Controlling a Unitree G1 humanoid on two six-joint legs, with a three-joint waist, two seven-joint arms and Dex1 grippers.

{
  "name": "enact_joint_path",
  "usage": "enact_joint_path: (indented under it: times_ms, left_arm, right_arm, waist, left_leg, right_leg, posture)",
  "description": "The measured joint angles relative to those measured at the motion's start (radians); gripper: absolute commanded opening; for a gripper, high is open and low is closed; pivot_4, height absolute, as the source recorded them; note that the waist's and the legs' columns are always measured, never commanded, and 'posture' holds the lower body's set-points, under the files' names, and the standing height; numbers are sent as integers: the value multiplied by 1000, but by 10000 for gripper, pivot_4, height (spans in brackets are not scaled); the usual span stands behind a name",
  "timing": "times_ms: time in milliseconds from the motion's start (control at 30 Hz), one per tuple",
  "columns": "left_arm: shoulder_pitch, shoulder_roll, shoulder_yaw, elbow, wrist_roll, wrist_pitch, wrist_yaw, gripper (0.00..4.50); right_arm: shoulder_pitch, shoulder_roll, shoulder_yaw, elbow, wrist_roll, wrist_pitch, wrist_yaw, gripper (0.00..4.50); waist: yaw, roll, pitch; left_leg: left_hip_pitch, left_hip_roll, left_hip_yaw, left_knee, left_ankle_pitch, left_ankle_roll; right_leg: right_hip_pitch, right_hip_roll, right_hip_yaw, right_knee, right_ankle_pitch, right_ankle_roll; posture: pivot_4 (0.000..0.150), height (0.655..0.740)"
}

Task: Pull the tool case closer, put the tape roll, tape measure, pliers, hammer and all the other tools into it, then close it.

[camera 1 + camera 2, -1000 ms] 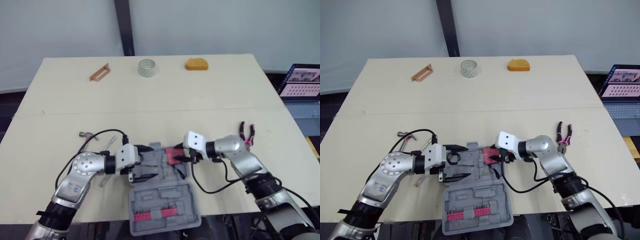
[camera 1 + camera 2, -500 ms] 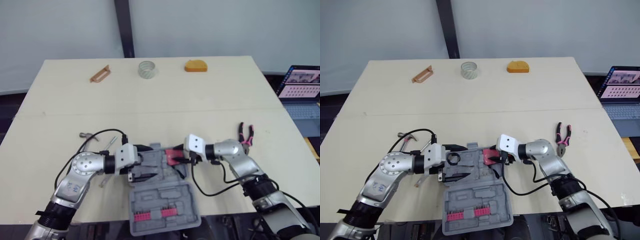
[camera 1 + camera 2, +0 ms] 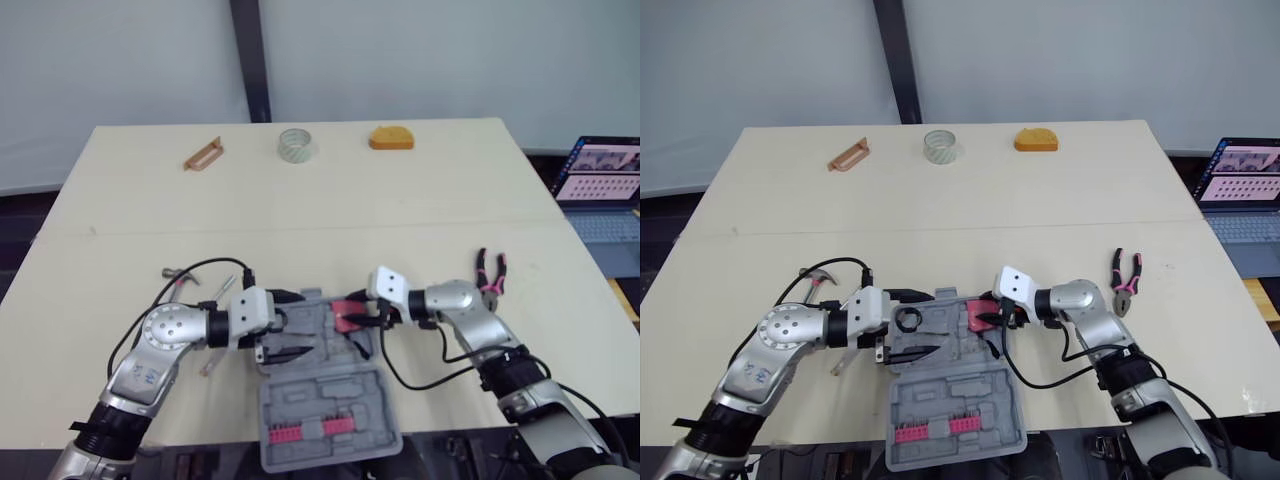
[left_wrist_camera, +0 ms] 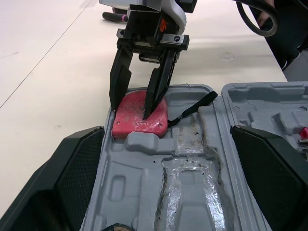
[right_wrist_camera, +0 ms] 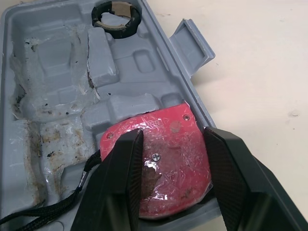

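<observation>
Surface (image 3: 300, 210): pale, wide. Tool case (image 3: 330, 395): open at the near edge, lid half toward the robot, tray half beyond it, both arms over the tray. L gripper (image 3: 298, 325): over the tray's left side, jaws spread wide, nothing in them. R gripper (image 4: 129, 111): over the tray's right side, pointed down at the tape measure (image 5: 159, 139). Its jaws are part-open, one tip on the item's top face, the other at its outer edge by the case wall. They read as resting on it, not clamped round it. Tape measure: red, lying flat in the tray's far right corner pocket, black strap (image 4: 192, 106) trailing inward across the tray. Key relation: item sits directly under the R jaws, touching them, w/ the case wall tight on one side, so no sideways exit. Judgement: item looks seated; next move calls for the R jaws to rise straight up, clear of wall & strap. Risk: a tip dragging the item out of its pocket. Pliers (image 3: 492, 270): just right of the R arm, long axis running away from the robot; R arm nearer for that pick.
</observation>
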Motion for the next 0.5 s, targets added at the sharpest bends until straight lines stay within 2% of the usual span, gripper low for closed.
enact_joint_path:
  times_ms: [500]
  left_arm:
    - [-27,-10,0,8,0,-1,3,45000]
  right_arm:
    - [-12,-5,9,2,-2,17,12,20824]
  waist:
    - [1,0,-2]
  left_leg:
    - [0,0,0,-1,0,0]
  right_leg:
    - [0,0,0,-1,0,0]
  posture:
    - [1500,7400]
